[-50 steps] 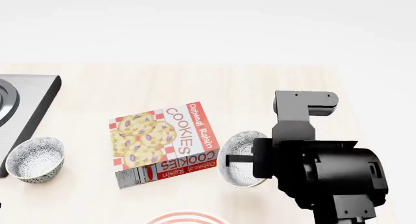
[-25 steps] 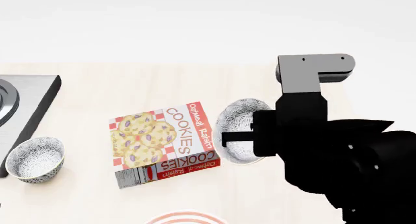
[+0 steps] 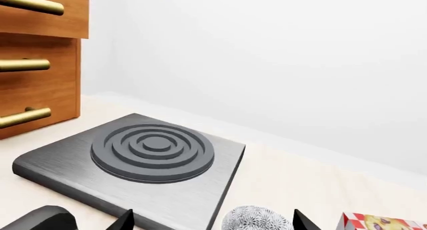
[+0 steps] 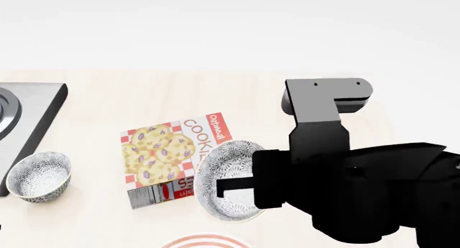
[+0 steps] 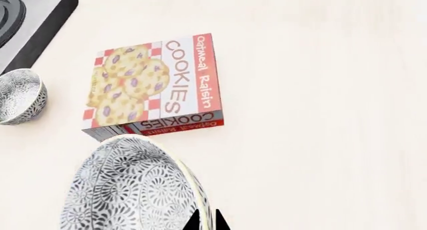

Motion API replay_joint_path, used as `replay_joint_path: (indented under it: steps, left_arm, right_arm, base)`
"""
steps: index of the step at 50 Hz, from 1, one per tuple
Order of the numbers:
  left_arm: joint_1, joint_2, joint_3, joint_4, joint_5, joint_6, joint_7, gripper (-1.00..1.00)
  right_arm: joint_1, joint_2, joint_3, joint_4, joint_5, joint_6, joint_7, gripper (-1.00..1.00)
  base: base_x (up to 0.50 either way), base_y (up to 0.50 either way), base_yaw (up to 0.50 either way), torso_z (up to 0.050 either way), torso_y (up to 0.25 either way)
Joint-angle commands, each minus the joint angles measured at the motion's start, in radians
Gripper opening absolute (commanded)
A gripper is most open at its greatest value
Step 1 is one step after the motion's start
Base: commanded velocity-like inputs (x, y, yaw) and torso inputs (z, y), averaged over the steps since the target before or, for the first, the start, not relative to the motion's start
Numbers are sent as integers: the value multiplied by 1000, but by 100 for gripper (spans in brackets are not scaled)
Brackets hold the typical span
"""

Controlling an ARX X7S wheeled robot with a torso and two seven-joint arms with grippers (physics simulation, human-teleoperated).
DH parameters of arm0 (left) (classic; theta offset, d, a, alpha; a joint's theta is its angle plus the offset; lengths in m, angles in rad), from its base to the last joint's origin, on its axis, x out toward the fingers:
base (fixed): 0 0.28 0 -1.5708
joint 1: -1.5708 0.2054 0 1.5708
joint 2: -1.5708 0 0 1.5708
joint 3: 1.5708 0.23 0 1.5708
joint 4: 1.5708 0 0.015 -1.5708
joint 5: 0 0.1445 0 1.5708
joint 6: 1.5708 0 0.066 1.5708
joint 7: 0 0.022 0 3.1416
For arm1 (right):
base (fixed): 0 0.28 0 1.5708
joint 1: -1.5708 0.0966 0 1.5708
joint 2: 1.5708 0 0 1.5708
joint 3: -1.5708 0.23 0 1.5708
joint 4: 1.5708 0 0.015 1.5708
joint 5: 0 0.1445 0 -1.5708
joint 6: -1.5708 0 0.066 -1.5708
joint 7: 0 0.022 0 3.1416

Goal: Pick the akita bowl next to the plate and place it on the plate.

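Observation:
The akita bowl (image 4: 228, 179), speckled grey and white, hangs tilted on its side in the air over the near right corner of the cookie box. My right gripper (image 4: 224, 187) is shut on its rim. In the right wrist view the two fingertips (image 5: 197, 222) pinch the pale rim of the akita bowl (image 5: 127, 190), with my right gripper (image 5: 207, 221) shut. Only a red-ringed sliver of the plate (image 4: 206, 241) shows at the near edge, just below the bowl. My left gripper (image 3: 213, 223) is open near the other speckled bowl (image 3: 257, 220).
A cookie box (image 4: 169, 156) lies flat mid-table. A second speckled bowl (image 4: 40, 176) sits at the left beside a grey stove plate (image 4: 32, 118). The left wrist view shows the stove burner (image 3: 152, 151) and wooden drawers (image 3: 40, 55) with brass handles.
The right gripper lifted the bowl off the table, then carried it left and nearer, from beside the box to over its near right corner, close to the plate.

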Motion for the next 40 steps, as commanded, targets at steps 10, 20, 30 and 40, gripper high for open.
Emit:
replay_joint_path:
  steps: [10, 20, 30, 40]
  left_arm:
    - [3, -4, 2, 4, -4, 1, -4, 100]
    - [1, -5, 3, -2, -5, 4, -4, 100]
    - [-1, -4, 6, -14, -3, 12, -2, 100]
    - [0, -5, 7, -10, -5, 10, -6, 100]
  right_arm:
    - [-124, 20, -22, -54, 166, -25, -21, -100]
    - [-188, 29, -42, -95, 155, -21, -80, -100]
    - [-222, 21, -64, -115, 108, -28, -145, -100]
    - [-254, 19, -65, -128, 11, -42, -271, -100]
  base:
    - [0, 0, 0, 0, 0]
    - [0, 0, 0, 0, 0]
    - [0, 0, 0, 0, 1]
    - [0, 0, 0, 0, 0]
